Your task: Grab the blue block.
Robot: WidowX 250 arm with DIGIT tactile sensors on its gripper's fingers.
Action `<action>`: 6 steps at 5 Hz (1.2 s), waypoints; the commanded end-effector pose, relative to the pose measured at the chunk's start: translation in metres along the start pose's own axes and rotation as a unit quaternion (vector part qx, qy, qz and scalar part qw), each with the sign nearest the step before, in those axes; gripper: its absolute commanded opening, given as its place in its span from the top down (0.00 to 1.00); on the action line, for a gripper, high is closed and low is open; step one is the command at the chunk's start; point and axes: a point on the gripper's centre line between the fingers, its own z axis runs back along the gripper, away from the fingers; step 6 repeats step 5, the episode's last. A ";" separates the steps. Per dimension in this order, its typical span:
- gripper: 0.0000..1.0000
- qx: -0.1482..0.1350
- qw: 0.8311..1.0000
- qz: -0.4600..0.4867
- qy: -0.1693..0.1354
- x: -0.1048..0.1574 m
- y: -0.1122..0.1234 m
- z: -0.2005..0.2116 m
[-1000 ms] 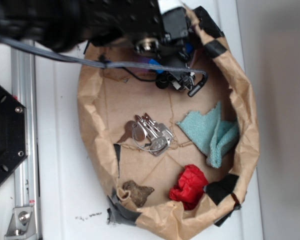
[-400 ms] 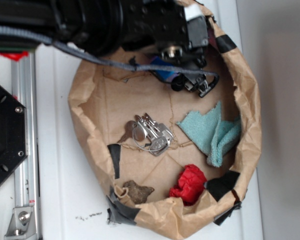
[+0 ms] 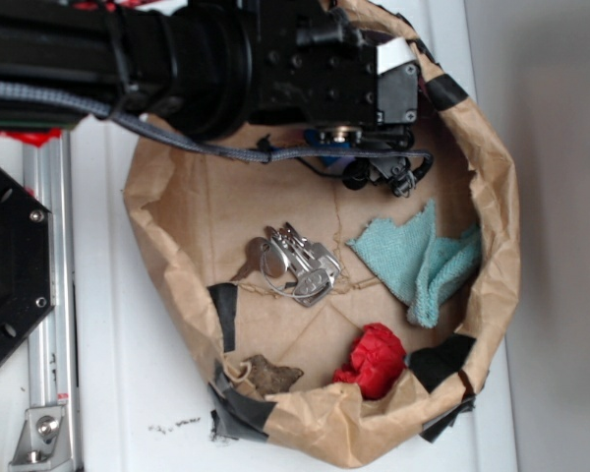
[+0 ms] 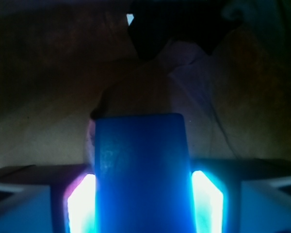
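Observation:
In the wrist view the blue block (image 4: 141,160) stands as a flat smooth slab filling the gap between my two glowing pads (image 4: 82,204), which touch its two sides. My gripper (image 4: 143,194) is shut on it over the brown paper floor. From the exterior view the black arm covers the top of the paper bag (image 3: 167,246). Only a blue sliver of the block (image 3: 326,136) shows under the wrist. The gripper (image 3: 379,175) hangs beside the teal cloth.
Inside the bag lie a key bunch (image 3: 293,264), a teal terry cloth (image 3: 421,261), a red crumpled thing (image 3: 374,362) and a brown lump (image 3: 265,374). Bag walls rise all around. A black mount (image 3: 10,265) and metal rail (image 3: 49,295) stand left.
The arm has swung right and spread further over the bag's top. The bag rim has been pushed wider. Less of the blue block shows beneath the wrist.

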 end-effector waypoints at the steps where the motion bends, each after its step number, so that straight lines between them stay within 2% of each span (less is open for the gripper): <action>1: 1.00 -0.053 0.996 -0.072 0.007 0.008 0.005 0.063; 2: 1.00 -0.108 0.979 -0.175 0.013 -0.002 -0.002 0.118; 3: 1.00 -0.107 0.959 -0.260 0.021 0.000 -0.011 0.170; 4: 1.00 -0.087 0.956 -0.279 0.032 0.004 -0.017 0.169; 5: 0.90 -0.059 0.958 -0.279 0.031 0.000 -0.022 0.160; 6: 0.90 -0.059 0.958 -0.279 0.031 0.000 -0.022 0.160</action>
